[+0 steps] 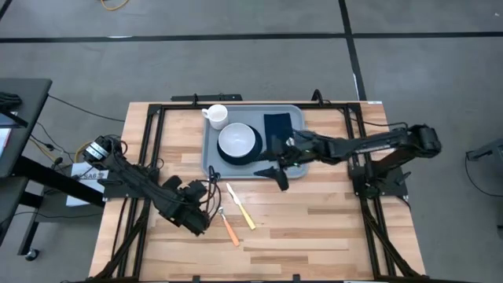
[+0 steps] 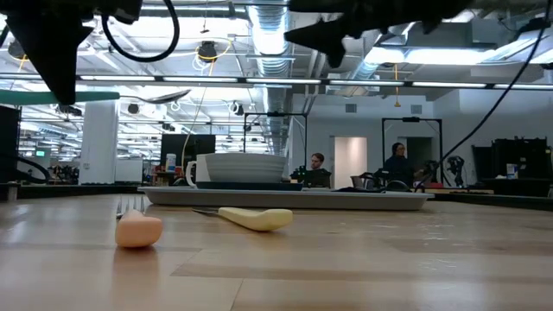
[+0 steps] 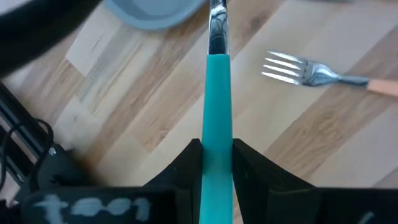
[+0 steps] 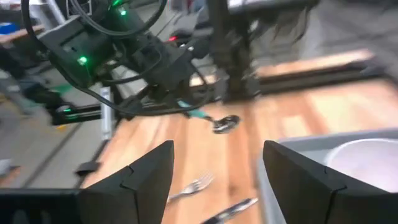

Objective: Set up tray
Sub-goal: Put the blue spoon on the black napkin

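High view | left hand (image 1: 206, 191) grips teal spoon (image 3: 217, 124) off tray (image 1: 295, 169) corner | right hand (image 1: 277, 173) wide over tray's front rim

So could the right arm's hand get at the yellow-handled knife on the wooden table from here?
Probably yes: the right hand is open and empty above the grey-blue plastic tray's near edge, and nothing lies between it and the yellow-handled knife.

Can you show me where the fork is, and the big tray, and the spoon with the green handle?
fork (image 3: 292, 65): left wrist view, on its tines.
tray (image 1: 211, 154): high view, on its bare left rim.
spoon (image 3: 217, 124): left wrist view, on its teal handle, held in the left gripper (image 3: 216, 155).
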